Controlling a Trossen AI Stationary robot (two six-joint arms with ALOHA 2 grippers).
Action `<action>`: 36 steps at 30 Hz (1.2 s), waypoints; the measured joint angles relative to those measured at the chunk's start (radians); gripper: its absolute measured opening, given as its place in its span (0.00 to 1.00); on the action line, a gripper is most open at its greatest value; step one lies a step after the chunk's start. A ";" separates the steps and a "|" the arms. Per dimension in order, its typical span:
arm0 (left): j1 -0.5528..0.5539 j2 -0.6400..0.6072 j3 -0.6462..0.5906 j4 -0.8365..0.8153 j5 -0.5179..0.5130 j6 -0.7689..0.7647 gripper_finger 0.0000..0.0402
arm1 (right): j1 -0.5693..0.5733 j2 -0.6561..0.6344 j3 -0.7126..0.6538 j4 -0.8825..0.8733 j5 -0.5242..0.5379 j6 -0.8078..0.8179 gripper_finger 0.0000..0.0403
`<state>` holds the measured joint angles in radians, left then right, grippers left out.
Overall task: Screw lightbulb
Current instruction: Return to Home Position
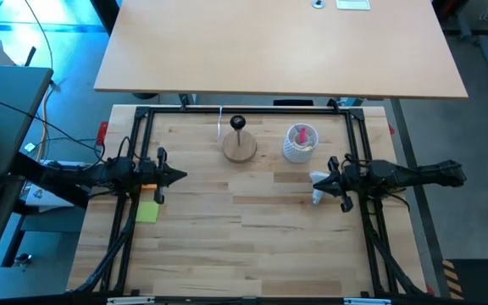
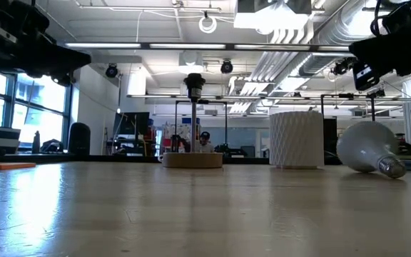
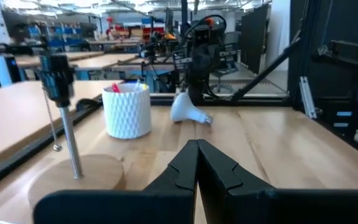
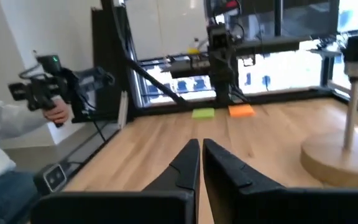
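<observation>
The white lightbulb (image 2: 368, 146) lies on its side on the wooden table near the right edge, its silvery screw base (image 2: 392, 168) pointing toward the near right. It also shows in the high view (image 1: 318, 194) and the left wrist view (image 3: 187, 108). The black socket (image 1: 238, 124) stands on a thin stem on a round wooden disc (image 1: 240, 149) at the far middle. My right gripper (image 1: 315, 178) hovers shut above the bulb, pointing level toward the table's left. My left gripper (image 1: 180, 176) is shut, level, raised at the left side.
A white ribbed cup (image 1: 300, 144) holding a red item stands right of the disc. Green (image 1: 146, 212) and orange (image 1: 148, 188) pads lie by the left arm. Black frame rails (image 1: 244, 110) edge the table. A person's hand (image 4: 55, 112) holds a controller beyond the table.
</observation>
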<state>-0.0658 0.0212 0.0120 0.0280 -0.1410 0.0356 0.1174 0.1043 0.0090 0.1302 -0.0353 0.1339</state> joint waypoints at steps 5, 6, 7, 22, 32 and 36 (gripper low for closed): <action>0.000 0.019 0.000 -0.001 0.008 -0.031 0.00 | 0.000 0.000 0.000 -0.109 0.001 -0.011 0.04; 0.000 0.022 0.000 -0.002 0.009 -0.031 0.00 | 0.000 0.002 0.001 -0.119 0.002 -0.011 0.04; 0.000 0.023 0.000 -0.002 0.009 -0.031 0.00 | 0.000 0.004 0.001 -0.119 0.002 -0.011 0.04; 0.000 0.022 0.000 -0.002 0.007 -0.032 0.00 | 0.000 0.006 0.002 -0.121 0.002 -0.011 0.04; -0.004 0.015 0.000 -0.002 0.007 -0.032 0.00 | 0.019 -0.007 0.002 -0.122 0.003 -0.011 0.04; -0.020 -0.019 0.000 -0.002 0.006 -0.032 0.00 | 0.037 -0.033 0.002 -0.122 0.002 -0.011 0.04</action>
<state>-0.0856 0.0023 0.0124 0.0258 -0.1347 0.0036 0.1541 0.0711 0.0109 0.0086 -0.0335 0.1226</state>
